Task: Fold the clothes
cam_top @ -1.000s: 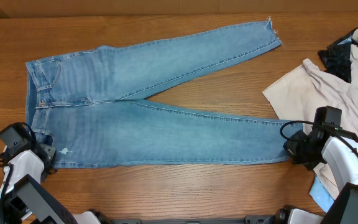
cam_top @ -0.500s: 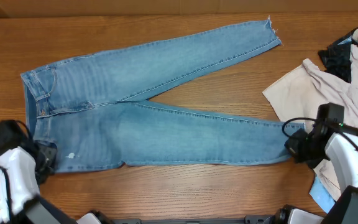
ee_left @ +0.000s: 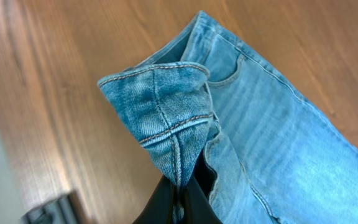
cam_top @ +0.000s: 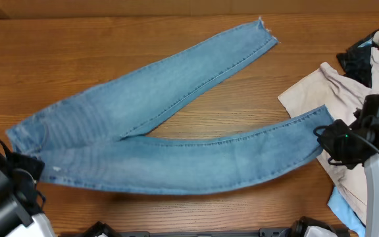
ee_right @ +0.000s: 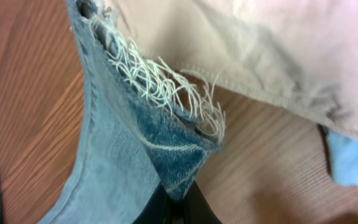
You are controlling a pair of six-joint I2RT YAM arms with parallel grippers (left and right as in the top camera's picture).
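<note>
The clothes, light-blue denim jeans (cam_top: 156, 158), hang stretched across the wooden table between my two grippers. My left gripper (cam_top: 31, 170) is shut on a corner of the waistband at the front left. In the left wrist view, the stitched denim (ee_left: 166, 124) bunches up out of the shut left gripper (ee_left: 180, 202). My right gripper (cam_top: 326, 139) is shut on the frayed hem of the near leg at the right. The right wrist view shows that hem corner (ee_right: 179, 155) pinched in the right gripper (ee_right: 178, 202). The far leg trails to the back, its hem (cam_top: 265, 31) lying flat.
A beige garment (cam_top: 334, 92) lies at the right, close to my right gripper and just above the hem (ee_right: 260, 43). Dark and pale clothes (cam_top: 364, 56) are piled at the far right edge. A light-blue cloth (cam_top: 342, 205) sits at the front right.
My left gripper has shut on the waistband corner and pulled it up and to the left. The right gripper rose to the right with the hem. The far leg swung leftward.
</note>
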